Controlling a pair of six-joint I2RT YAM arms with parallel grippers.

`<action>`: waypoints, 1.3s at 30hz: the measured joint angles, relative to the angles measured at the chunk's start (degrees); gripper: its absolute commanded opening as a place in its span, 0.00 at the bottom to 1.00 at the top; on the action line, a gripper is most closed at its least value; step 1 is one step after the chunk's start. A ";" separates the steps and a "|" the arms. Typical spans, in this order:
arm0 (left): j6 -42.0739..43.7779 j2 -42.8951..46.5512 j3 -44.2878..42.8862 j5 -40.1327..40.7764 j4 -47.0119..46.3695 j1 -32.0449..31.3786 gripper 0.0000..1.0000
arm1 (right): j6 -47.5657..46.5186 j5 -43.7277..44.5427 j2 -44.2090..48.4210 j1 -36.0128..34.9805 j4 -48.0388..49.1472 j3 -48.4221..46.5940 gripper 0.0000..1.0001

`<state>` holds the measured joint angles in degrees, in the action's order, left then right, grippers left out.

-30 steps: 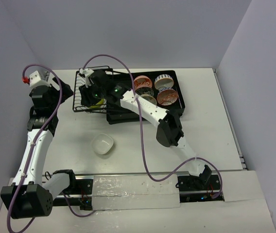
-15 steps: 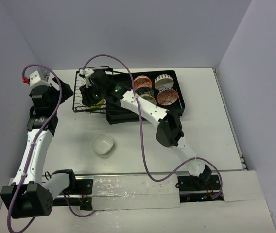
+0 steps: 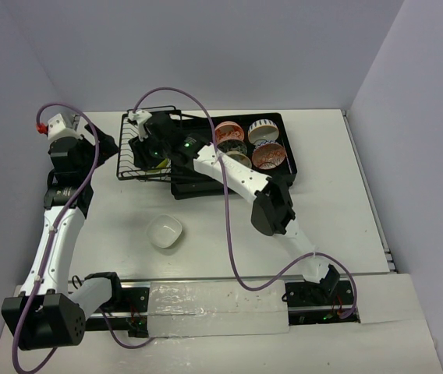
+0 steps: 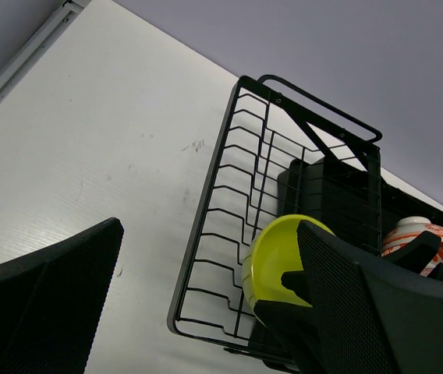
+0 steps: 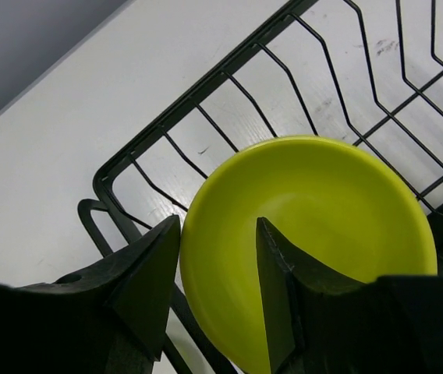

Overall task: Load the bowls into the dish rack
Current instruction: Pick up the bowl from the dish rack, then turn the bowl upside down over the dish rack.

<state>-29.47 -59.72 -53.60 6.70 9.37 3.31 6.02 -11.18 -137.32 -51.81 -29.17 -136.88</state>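
Observation:
The lime green bowl (image 5: 307, 234) stands on edge inside the wire basket (image 3: 128, 128) of the black dish rack (image 3: 285, 118). My right gripper (image 3: 150, 152) reaches into the basket and is part open around the bowl's rim (image 5: 217, 222), one finger outside and one inside. The bowl also shows in the left wrist view (image 4: 284, 253). A red-orange patterned bowl (image 3: 268, 157) and a white bowl with orange pattern (image 3: 228, 133) stand in the slatted tray. The cream-pink bowl (image 3: 165, 231) sits on the table. My left gripper (image 3: 109, 148) is open and empty just left of the basket (image 4: 210, 226).
The basket's left wires (image 4: 206, 210) lie directly ahead of the left gripper. A purple cable (image 3: 229, 226) loops over the right arm and across the table. Grey walls close in the back and both sides.
Less of the lime bowl shows from above: the right gripper has shifted slightly over it in the basket. The left arm has not moved.

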 measured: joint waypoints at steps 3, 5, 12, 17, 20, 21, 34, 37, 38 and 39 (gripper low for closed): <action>0.00 -0.07 0.00 -0.20 0.00 0.00 0.99 | -0.15 0.68 0.00 0.35 -0.63 0.00 0.51; -0.02 -0.07 0.00 -0.42 0.02 0.00 0.99 | -0.39 1.38 0.00 0.74 -1.40 0.02 0.51; -0.17 -0.11 0.00 -0.85 0.00 0.04 0.99 | -1.22 3.10 0.00 1.99 -2.73 0.70 0.49; -0.20 -0.11 0.00 -0.90 0.00 0.07 0.99 | -1.51 3.21 0.09 2.25 -2.84 1.03 0.40; -0.20 -0.13 0.00 -1.01 0.00 0.07 0.99 | -2.05 2.73 0.28 2.16 -2.78 1.27 0.27; -0.20 -0.13 0.00 -1.09 0.02 0.07 0.99 | -2.36 2.45 0.28 2.05 -2.47 1.33 0.27; -0.20 -0.13 0.00 -1.62 0.00 0.26 0.99 | -3.45 1.18 3.82 1.07 -1.70 4.57 0.00; -0.20 -0.15 0.00 -1.90 0.00 0.26 0.99 | -2.36 -0.83 5.14 1.16 -1.55 5.51 0.00; -0.20 -0.15 0.00 -1.90 0.00 0.26 0.99 | -1.60 -2.16 5.66 1.46 -0.98 6.16 0.00; -0.20 -0.15 0.00 -1.90 0.00 0.26 0.99 | -0.70 -3.89 6.29 1.88 -0.15 6.95 0.00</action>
<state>-29.67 -59.88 -53.60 4.80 9.37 3.57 5.32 -15.07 -131.02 -49.93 -29.32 -129.93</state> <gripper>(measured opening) 0.993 0.163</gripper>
